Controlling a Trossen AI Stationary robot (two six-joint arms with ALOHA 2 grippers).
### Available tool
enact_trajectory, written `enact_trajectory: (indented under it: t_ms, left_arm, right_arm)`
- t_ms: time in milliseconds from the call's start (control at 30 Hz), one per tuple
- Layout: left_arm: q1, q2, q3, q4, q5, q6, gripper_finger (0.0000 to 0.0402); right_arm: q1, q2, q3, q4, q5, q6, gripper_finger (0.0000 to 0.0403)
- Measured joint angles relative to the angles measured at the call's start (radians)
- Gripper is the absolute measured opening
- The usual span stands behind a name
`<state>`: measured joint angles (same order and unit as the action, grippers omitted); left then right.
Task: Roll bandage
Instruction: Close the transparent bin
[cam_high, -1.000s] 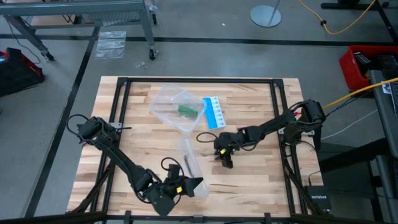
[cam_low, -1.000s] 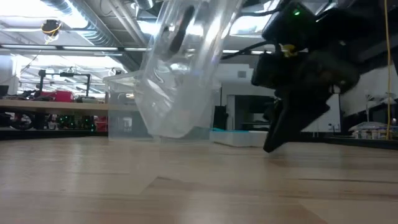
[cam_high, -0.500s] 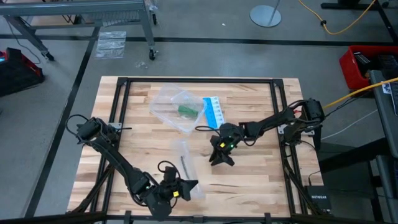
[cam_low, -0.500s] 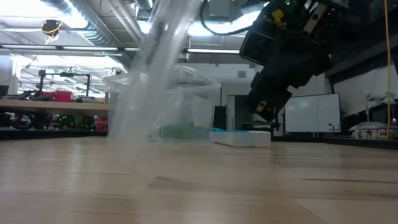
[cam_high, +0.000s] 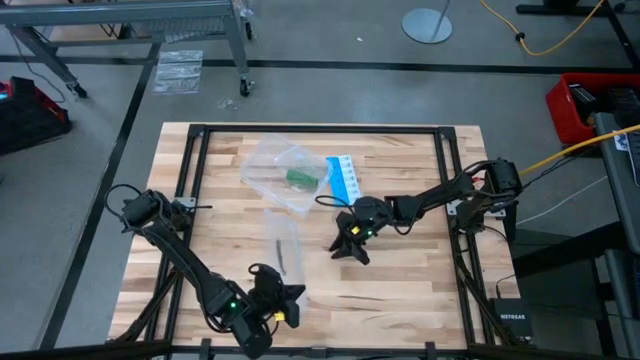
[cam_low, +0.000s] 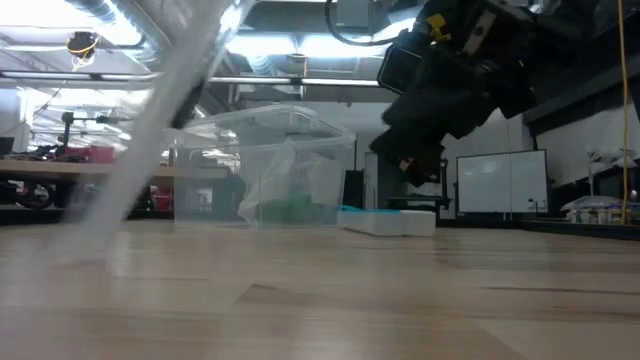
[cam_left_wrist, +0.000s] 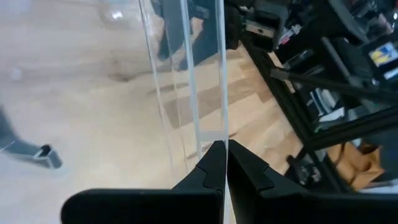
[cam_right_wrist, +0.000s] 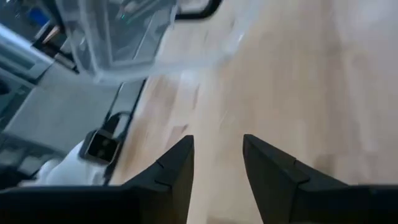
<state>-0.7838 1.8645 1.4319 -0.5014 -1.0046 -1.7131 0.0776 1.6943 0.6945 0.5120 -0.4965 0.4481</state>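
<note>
The dark green bandage (cam_high: 298, 178) lies inside a clear plastic pack (cam_high: 280, 172) at the table's far middle; in the low view its green (cam_low: 290, 210) shows through the pack's wall. My left gripper (cam_high: 287, 300), near the table's near edge, is shut on a long clear plastic sleeve (cam_high: 283, 246). The sleeve also shows in the low view (cam_low: 160, 110). My right gripper (cam_high: 348, 246) hovers open at mid-table, to the right of the sleeve, with nothing between its fingers (cam_right_wrist: 180, 162). My left gripper pinches the clear sleeve's near end (cam_left_wrist: 214, 138) between its two shut fingers. The fingers come from the left, slanting a little downward, across the sleeve. The sleeve runs away from the fingers toward the far edge, sloping down to the table at its far end (cam_low: 95, 215).
A blue-and-white card (cam_high: 343, 180) lies just right of the clear pack. Black frame bars (cam_high: 200, 150) run along the table's left, far and right sides. Bare wood (cam_high: 400, 290) lies at the near right.
My left gripper has moved toward the table's left edge, sunk a little and rolled. The clear sleeve has swung from nearly upright to a long slant toward the left. My right gripper has risen off the table and tipped from pointing steeply down to nearer level, shifting slightly left.
</note>
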Motion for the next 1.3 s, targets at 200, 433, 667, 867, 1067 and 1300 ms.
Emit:
enact_trajectory:
  t_ms: [200,433,667,867,1067,1300]
  left_arm:
    - [0.003,0.000,0.000,-0.015,0.030,0.077,0.0000]
    - [0.012,0.000,0.000,-0.071,0.145,0.093,0.0000]
    - [0.012,0.000,0.000,-0.170,0.250,0.131,0.0000]
    - [0.011,0.000,0.013,-0.168,0.255,0.264,0.0000]
    - [0.011,0.000,0.037,-0.170,0.255,0.373,0.0000]
    - [-0.009,0.000,0.075,-0.170,0.239,0.427,0.0000]
  right_arm:
    - [0.000,0.000,0.000,0.049,0.094,0.044,0.0143]
    - [0.000,0.000,0.000,0.034,0.286,0.103,0.0143]
    - [0.002,0.000,0.000,0.040,0.279,0.045,0.0143]
    - [0.002,0.000,0.000,0.040,0.257,0.045,0.0153]
    - [0.028,0.000,0.000,0.051,0.301,0.041,0.0203]
    - [0.083,0.001,0.042,0.091,0.397,-0.062,0.0244]
